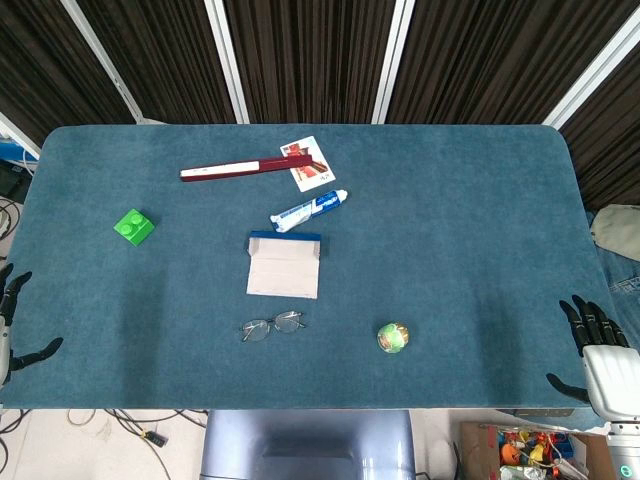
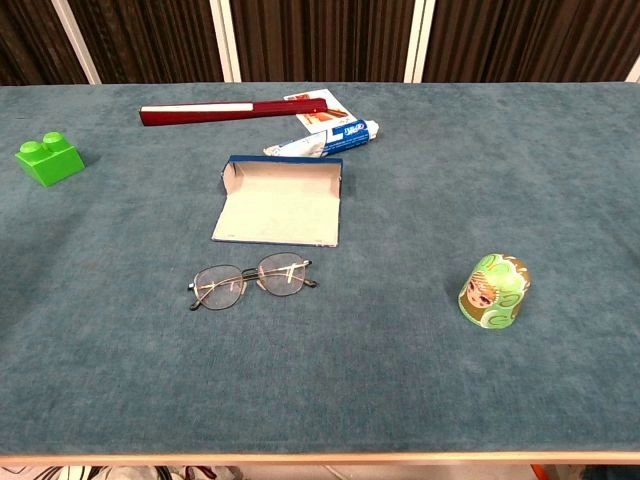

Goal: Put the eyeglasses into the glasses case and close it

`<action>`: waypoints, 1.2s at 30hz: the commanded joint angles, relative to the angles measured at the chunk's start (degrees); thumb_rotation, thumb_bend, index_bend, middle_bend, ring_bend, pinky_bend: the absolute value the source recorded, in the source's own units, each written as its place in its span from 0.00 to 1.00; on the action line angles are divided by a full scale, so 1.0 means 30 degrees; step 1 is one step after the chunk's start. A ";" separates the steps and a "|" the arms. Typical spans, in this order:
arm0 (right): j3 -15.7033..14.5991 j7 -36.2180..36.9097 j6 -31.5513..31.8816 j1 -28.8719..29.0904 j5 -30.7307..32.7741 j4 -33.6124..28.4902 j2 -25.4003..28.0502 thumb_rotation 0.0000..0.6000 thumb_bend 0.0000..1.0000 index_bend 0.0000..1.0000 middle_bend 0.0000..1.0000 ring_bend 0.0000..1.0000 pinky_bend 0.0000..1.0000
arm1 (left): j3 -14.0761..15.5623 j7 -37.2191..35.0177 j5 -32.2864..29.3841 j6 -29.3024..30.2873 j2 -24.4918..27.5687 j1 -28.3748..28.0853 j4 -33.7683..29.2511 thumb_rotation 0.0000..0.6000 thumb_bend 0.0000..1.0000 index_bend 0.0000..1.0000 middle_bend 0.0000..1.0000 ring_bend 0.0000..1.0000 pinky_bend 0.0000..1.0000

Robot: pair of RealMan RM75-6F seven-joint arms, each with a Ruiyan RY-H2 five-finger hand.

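Observation:
Thin-framed eyeglasses [image 1: 272,325] [image 2: 251,282] lie folded on the blue table near its front edge. Just behind them the glasses case [image 1: 284,266] [image 2: 280,203] lies open, its pale lining facing up and a blue rim at the far side. My left hand [image 1: 12,330] hangs off the table's front-left corner with fingers spread, holding nothing. My right hand [image 1: 598,350] is at the front-right corner, fingers apart and empty. Both hands are far from the glasses and show only in the head view.
A green figurine [image 1: 393,338] [image 2: 494,291] stands right of the glasses. Behind the case lie a toothpaste tube [image 1: 310,210] [image 2: 325,140], a card [image 1: 313,163], and a red folded fan [image 1: 245,167] [image 2: 235,110]. A green brick [image 1: 133,226] [image 2: 48,158] sits at left.

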 commanded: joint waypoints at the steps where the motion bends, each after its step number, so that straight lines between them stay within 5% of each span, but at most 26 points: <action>1: -0.0008 -0.0036 -0.0032 0.0009 0.0026 -0.0028 0.0012 1.00 0.02 0.00 0.00 0.00 0.17 | 0.0010 0.0032 -0.0012 -0.0026 -0.0012 -0.0010 -0.0024 1.00 0.00 0.11 0.02 0.00 0.00; 28: -0.0055 0.0087 0.0084 -0.0046 -0.0084 -0.0113 0.0069 1.00 0.02 0.00 0.00 0.00 0.17 | -0.0099 -0.0266 -0.0439 -0.0107 0.0334 0.0119 -0.0281 1.00 0.00 0.11 0.02 0.00 0.00; 36: 0.0005 0.0330 0.0071 -0.0082 0.0102 -0.0149 0.0066 1.00 0.02 0.00 0.00 0.00 0.17 | -0.0081 -0.1010 -0.0078 -0.1944 0.0738 -0.0920 -0.0141 1.00 0.04 0.11 0.02 0.00 0.00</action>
